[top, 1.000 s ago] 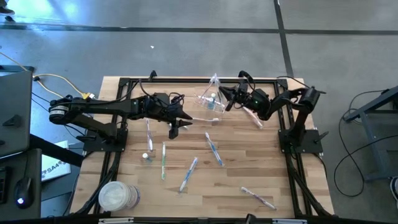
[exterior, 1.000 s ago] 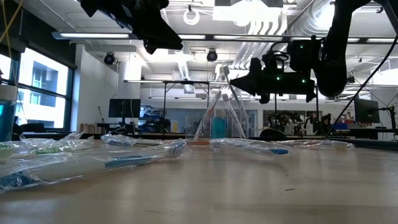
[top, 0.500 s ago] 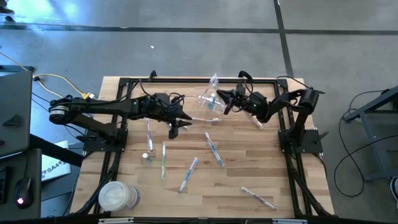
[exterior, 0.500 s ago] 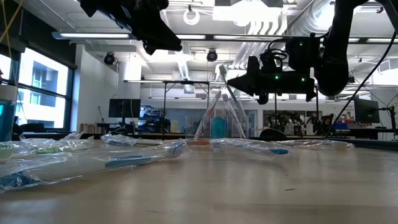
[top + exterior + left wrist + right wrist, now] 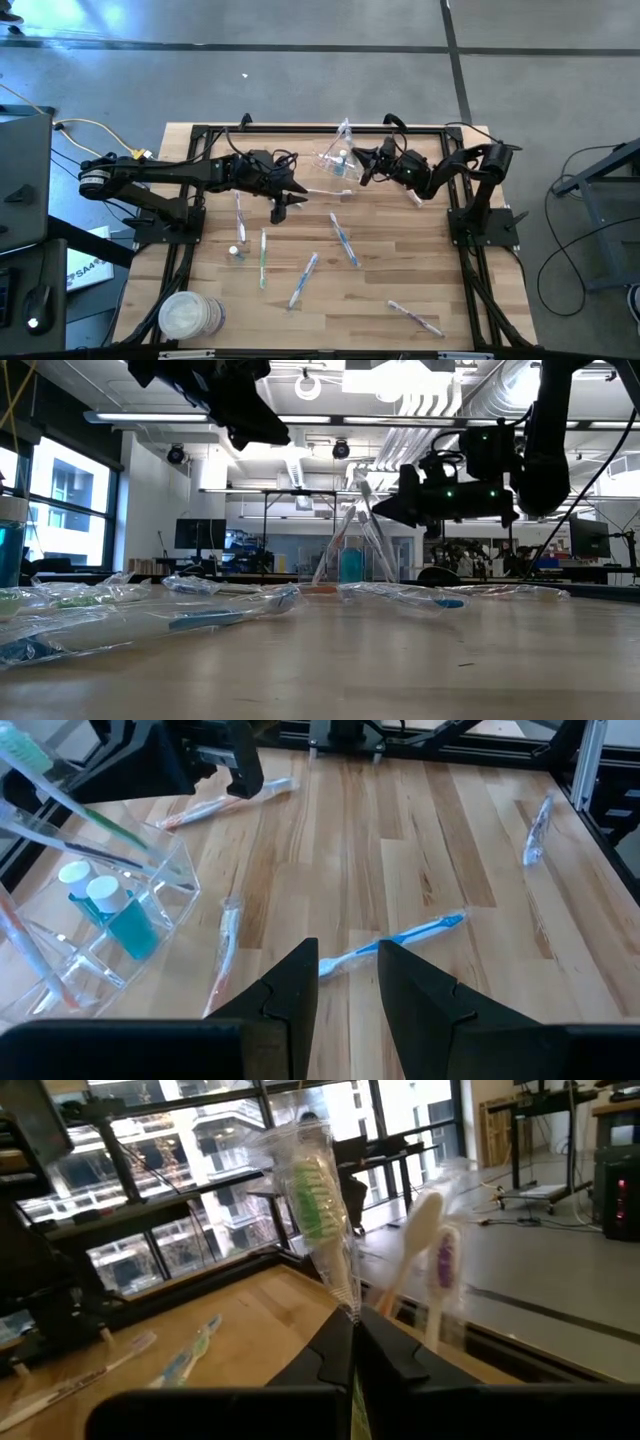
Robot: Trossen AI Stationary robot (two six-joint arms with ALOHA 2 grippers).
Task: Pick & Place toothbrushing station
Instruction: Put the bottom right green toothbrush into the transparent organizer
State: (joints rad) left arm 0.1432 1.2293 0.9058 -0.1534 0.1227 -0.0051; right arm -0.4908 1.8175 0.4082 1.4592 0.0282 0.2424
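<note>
1. Nearest me, loose wrapped toothbrushes lay scattered on the table (image 5: 480,290): a pink one (image 5: 415,318) by the near edge, a blue one (image 5: 303,279) and a green-and-white one (image 5: 263,257) further in. None of these was being handled. The stack of white discs (image 5: 190,316) sat at the near left corner, well out of the way.

2. At mid-table the left gripper (image 5: 347,955) hung above another blue toothbrush (image 5: 395,942). Its jaws stood partly apart with nothing between them. To my eye it was best kept where it was, clear of the other arm.

3. Farthest off, the clear cup (image 5: 110,910) stood by the far edge, with two white-capped tubes (image 5: 100,895) and several brushes already leaning in it.

4. Just beside the cup, the right gripper (image 5: 353,1325) was clamped tight on the wrapped green toothbrush (image 5: 320,1210), head up.

5. The step looked like dropping that brush into the cup. Doing it well would mean:
   - bringing the handle end squarely over the cup's mouth;
   - lowering between the leaning brushes rather than against them;
   - letting go only once the wrapper was inside the rim, since the light cup could tip.
</note>
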